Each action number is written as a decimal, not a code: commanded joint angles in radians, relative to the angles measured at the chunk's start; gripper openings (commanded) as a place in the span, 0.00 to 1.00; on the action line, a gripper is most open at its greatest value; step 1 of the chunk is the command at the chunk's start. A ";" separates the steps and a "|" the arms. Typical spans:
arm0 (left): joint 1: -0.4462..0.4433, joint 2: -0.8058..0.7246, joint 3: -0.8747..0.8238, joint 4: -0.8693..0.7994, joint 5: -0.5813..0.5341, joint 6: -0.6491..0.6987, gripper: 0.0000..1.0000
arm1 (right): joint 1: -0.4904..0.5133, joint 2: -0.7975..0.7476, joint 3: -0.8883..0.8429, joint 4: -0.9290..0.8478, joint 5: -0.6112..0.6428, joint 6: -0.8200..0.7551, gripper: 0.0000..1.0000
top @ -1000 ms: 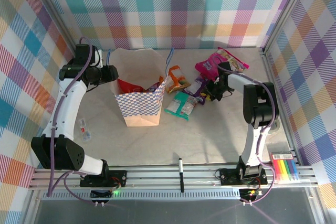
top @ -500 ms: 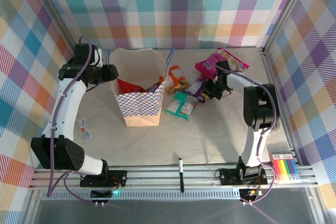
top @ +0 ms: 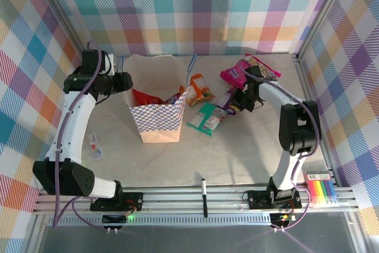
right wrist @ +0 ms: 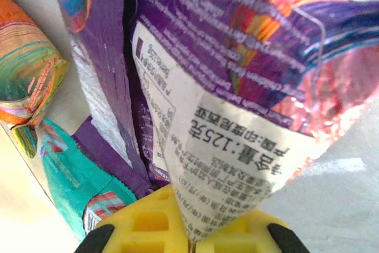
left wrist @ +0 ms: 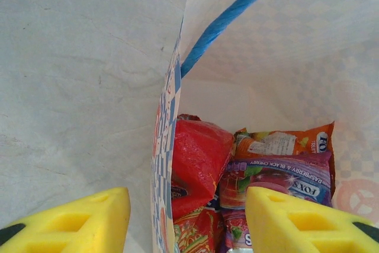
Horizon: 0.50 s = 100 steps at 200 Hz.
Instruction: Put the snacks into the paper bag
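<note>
A: Start nearest the bases. The paper bag stands upright left of centre, mouth open, with a red packet and others already down inside. What worries you there?

B: The left gripper sits about half open astride the bag's left wall, one finger inside and one outside, clamping nothing. If that arm shifts sideways, it could drag the wall and tip the bag.

A: And farther back, on the right?

B: The right gripper is pinched tight on just an end seam of the purple packet. With shiny foil and so thin a hold, it may slip out on the carry.

A: Its neighbours?

B: The teal packet lies against it and the orange packet is just beside, so a lift could drag them. Farthest back, the pink packet lies by the right arm.
</note>
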 commanded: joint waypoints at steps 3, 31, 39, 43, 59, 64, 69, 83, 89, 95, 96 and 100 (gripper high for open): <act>-0.008 -0.032 0.006 -0.024 0.012 0.017 0.54 | 0.009 -0.065 -0.015 -0.019 0.008 -0.023 0.00; -0.009 -0.033 0.003 -0.023 0.020 0.020 0.54 | 0.020 -0.091 -0.009 -0.049 0.031 -0.031 0.00; -0.008 -0.032 0.003 -0.023 0.025 0.026 0.54 | 0.026 -0.101 -0.003 -0.064 0.053 -0.037 0.00; -0.008 -0.032 0.005 -0.025 0.028 0.030 0.54 | 0.029 -0.105 -0.003 -0.073 0.066 -0.040 0.00; -0.012 -0.024 0.022 -0.048 0.078 0.072 0.54 | 0.043 -0.127 0.013 -0.109 0.125 -0.058 0.00; -0.015 -0.021 0.031 -0.061 0.091 0.090 0.54 | 0.045 -0.133 0.018 -0.119 0.139 -0.062 0.00; -0.019 -0.020 0.038 -0.071 0.098 0.105 0.54 | 0.048 -0.141 0.021 -0.128 0.155 -0.067 0.00; -0.035 -0.015 0.060 -0.102 0.098 0.141 0.54 | 0.051 -0.161 0.027 -0.146 0.180 -0.077 0.00; -0.040 -0.012 0.069 -0.115 0.096 0.153 0.54 | 0.051 -0.171 0.030 -0.152 0.189 -0.080 0.00; -0.044 -0.009 0.076 -0.127 0.091 0.161 0.54 | 0.051 -0.179 0.034 -0.159 0.198 -0.085 0.00; -0.045 -0.009 0.078 -0.127 0.091 0.162 0.54 | 0.051 -0.180 0.034 -0.160 0.200 -0.085 0.00; -0.046 -0.007 0.082 -0.134 0.089 0.168 0.54 | 0.051 -0.187 0.036 -0.165 0.208 -0.088 0.00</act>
